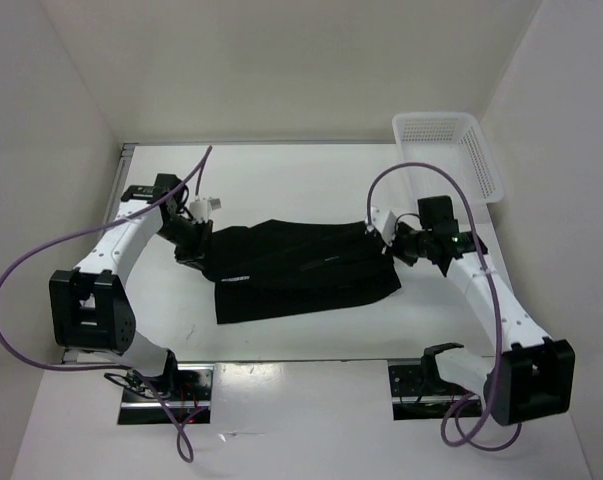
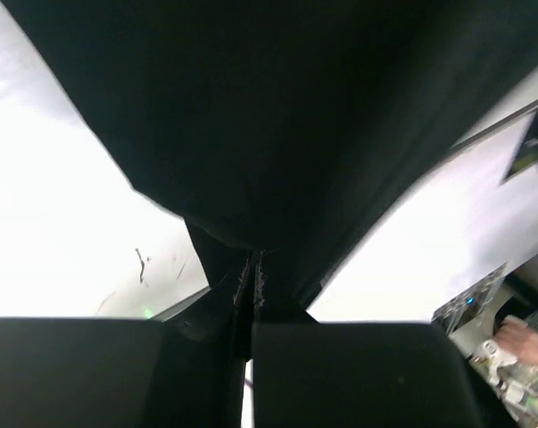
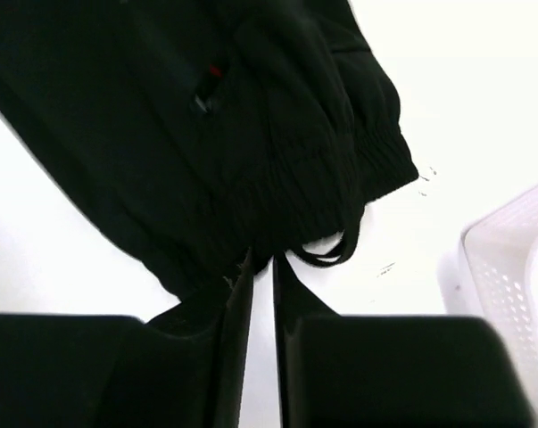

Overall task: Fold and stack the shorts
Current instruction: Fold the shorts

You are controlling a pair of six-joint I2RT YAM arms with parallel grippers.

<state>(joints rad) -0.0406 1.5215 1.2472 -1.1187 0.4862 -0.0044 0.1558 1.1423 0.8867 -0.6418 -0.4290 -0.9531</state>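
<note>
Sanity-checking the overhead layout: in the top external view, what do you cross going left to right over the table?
left gripper → shorts → right gripper → white basket

Left arm (image 1: 124,243) and right arm (image 1: 493,292): white links, chunky black joint housings (image 1: 91,310). Purple cable (image 1: 16,275) loops off each. Pincer fingers (image 2: 117,370) matte black, square-edged. Green LED (image 1: 451,241) on right wrist.
</note>
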